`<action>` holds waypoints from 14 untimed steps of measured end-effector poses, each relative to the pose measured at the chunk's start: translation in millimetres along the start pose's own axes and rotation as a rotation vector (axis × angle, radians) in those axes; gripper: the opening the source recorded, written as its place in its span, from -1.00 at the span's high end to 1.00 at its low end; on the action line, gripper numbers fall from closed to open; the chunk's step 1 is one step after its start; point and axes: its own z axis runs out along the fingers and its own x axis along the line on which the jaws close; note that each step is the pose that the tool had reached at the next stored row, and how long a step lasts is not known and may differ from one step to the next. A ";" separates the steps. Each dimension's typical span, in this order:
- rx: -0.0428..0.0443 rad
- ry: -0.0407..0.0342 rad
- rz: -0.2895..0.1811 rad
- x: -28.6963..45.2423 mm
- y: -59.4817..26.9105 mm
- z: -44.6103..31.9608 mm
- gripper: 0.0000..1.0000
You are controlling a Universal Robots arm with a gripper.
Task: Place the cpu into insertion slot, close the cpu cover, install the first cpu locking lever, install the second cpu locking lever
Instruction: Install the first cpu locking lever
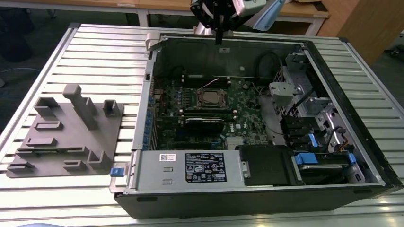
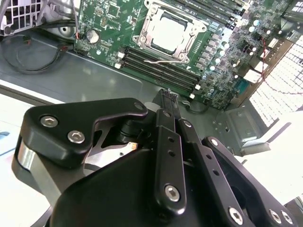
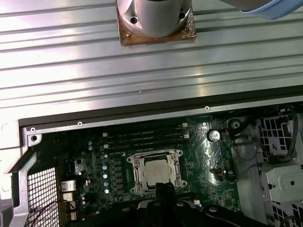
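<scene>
1. Your black gripper (image 1: 218,38) hangs above the far wall of the open black computer case (image 1: 353,156), well apart from the socket. Its fingers look clenched into one thin tip, with nothing between them.
2. The small, flat, silver-grey cpu (image 2: 169,30) lies in the insertion slot (image 3: 130,158), the square metal-rimmed socket on the green circuit board (image 2: 106,19). The thin silvery cpu cover (image 2: 147,29) appears to be folded down around it.
3. A thin wire locking lever (image 2: 161,60) stands up at an angle from the socket's edge, its free end over the long black memory slots (image 2: 161,71). It is not hooked.
4. The levers look like the step in hand. Keep the tip closed, approach from directly above, and bear only on the lever's wire, never on the chip's face or the memory slots.
5. Press slowly; a wire that slips off the tip could spring back.
</scene>
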 end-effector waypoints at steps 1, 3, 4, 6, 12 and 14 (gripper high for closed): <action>0.0004 -0.0002 0.000 0.0 0.0 0.3 0.80; 0.0027 -0.0004 0.000 0.1 -0.2 2.0 0.80; 0.0035 -0.0005 0.000 0.2 -0.5 3.6 0.80; 0.0044 -0.0007 0.000 0.4 -0.9 7.2 0.80; 0.0059 -0.0009 0.000 1.0 -2.3 17.8 0.80; 0.0064 -0.0008 0.000 1.0 -2.4 18.4 0.80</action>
